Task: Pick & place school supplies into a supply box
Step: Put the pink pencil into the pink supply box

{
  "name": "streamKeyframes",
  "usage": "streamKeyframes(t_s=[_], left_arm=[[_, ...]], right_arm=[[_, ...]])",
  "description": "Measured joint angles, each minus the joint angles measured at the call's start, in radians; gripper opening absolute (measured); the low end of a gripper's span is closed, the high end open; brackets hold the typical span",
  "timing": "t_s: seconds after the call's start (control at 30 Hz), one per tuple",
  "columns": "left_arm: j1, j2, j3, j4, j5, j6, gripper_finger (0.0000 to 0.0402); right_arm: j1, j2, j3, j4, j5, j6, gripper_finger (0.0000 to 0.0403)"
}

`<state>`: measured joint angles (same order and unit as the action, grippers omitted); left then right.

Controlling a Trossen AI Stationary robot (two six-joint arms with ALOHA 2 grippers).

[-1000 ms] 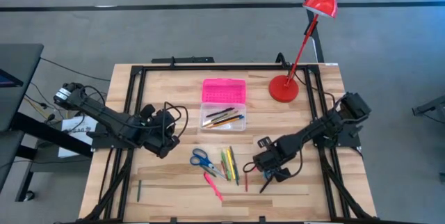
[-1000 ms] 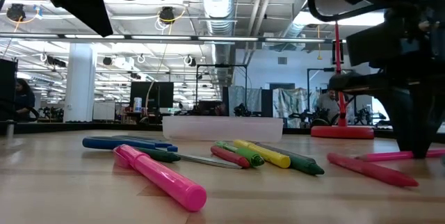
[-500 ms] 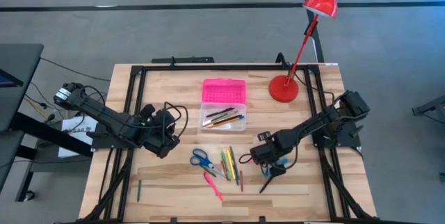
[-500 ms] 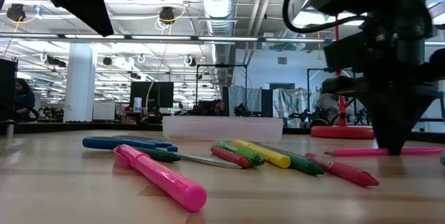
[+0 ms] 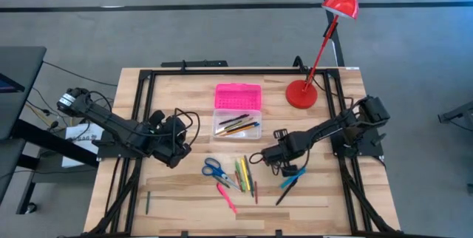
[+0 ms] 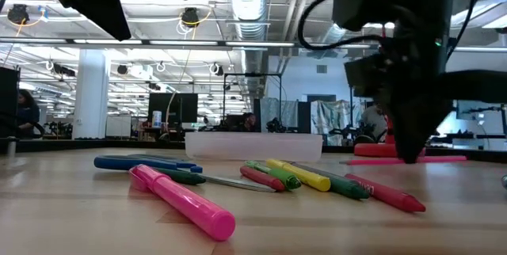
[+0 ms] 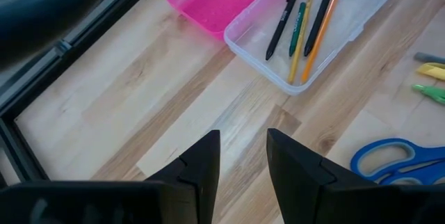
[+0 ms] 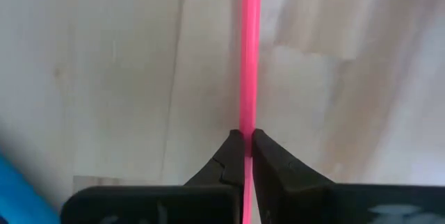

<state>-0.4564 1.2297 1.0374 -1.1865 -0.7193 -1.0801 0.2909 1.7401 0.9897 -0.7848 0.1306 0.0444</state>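
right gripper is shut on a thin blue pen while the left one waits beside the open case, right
Not quite: the pen is pink, not blue. The right wrist view shows the right gripper shut on a thin pink pen. The left gripper does wait beside the open case.

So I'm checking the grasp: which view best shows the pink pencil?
Right wrist view: the pink pencil runs straight out from the shut right claw. Low view shows a sliver behind that claw; the high and left wrist views don't show it.

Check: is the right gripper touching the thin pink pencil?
Touching. The right wrist view shows the right gripper shut on the thin pink pencil, which runs straight out between its fingertips.
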Motion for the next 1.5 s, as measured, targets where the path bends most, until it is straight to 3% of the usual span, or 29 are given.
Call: streamKeyframes(t_s=[0.47, 0.77, 1.1, 1.5], left_arm=[[0.0, 0.0, 0.0, 0.0, -0.003, 0.0, 0.0114], [0.0, 0.0, 0.0, 0.0, -0.057, -0.019, 0.0114], [0.0, 0.0, 0.0, 0.0, -0.074, -0.043, 0.0114], [0.0, 0.0, 0.0, 0.003, -0.071, -0.064, 0.0114]], right_arm=[[-0.086, -0.005, 0.254, -0.169, 0.007, -0.128, 0.0], [-0.255, -0.005, 0.399, -0.032, 0.007, -0.233, 0.0], [-0.359, 0.024, 0.415, 0.154, -0.057, -0.357, 0.0], [-0.385, 0.164, 0.412, 0.128, -0.08, -0.404, 0.0]])
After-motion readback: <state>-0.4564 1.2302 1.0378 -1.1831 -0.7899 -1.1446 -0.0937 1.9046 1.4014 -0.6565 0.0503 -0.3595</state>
